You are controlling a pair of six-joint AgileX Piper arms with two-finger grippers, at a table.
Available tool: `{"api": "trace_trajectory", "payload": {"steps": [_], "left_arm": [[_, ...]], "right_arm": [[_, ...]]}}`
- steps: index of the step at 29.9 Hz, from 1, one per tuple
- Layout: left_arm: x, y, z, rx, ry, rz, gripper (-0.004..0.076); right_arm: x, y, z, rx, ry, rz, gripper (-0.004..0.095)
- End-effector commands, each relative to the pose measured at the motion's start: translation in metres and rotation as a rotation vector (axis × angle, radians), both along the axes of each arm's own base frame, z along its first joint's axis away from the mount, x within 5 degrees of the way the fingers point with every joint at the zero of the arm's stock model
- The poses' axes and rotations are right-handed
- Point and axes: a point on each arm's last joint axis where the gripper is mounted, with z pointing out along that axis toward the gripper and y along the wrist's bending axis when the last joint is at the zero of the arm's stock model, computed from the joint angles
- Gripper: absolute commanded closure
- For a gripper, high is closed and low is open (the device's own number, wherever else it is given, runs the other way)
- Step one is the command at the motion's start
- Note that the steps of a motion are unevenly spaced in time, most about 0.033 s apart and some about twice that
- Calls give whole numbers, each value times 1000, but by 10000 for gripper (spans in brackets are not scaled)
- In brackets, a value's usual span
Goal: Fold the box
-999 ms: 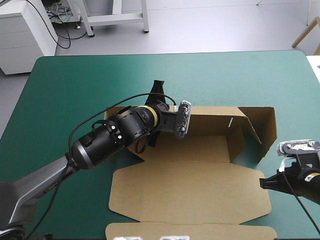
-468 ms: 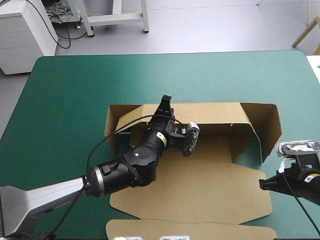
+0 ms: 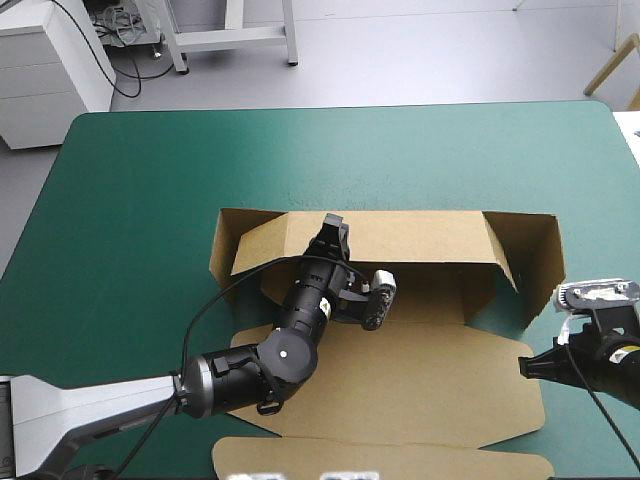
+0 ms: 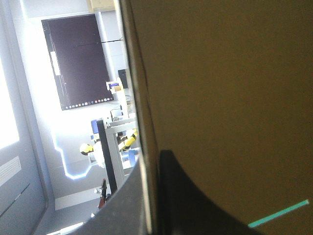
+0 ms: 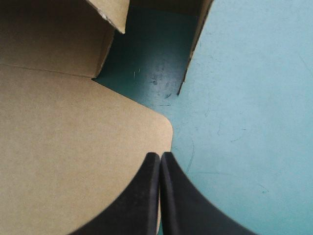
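The box lies on the teal-green cover, around the middle of the table and reaching to its near edge. It is half formed. At its left end a short wall stands up, and a long far wall runs upright from there to a taller end wall on the right, which has an inner flap slanting in from it. The wide lid panel lies flat toward the near side, with one more flap beyond it at the table's near edge. The left arm comes in low across the flat panel from the near left corner. The left gripper reaches up to the top edge of the far wall, left of that wall's middle. Its wrist view shows the board's edge running between the two black fingers, one on each face, so the claw is clamped on the wall. Well to the right, the right gripper sits low at the flat panel's right edge, just beside its rounded corner. Its fingers are pressed together into one point, over the board's rim and the cover beside it.
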Motion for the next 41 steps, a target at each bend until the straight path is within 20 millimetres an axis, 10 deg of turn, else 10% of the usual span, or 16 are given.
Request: {"api": "trace_trajectory", "payload": {"steps": [1, 14, 27, 41], "left_arm": [[-5, 0, 18, -32, -52, -31, 734], [-5, 0, 18, -64, -39, -25, 734], [-2, 4, 24, -160, -70, 41, 734], [1, 1, 47, -359, -107, 80, 734]], "right_arm": [[5, 2, 13, 8, -99, 18, 886], [6, 9, 15, 127, -110, 1, 189], [15, 10, 35, 172, -190, -3, 235], [103, -11, 125, 146, -297, -1, 239]]}}
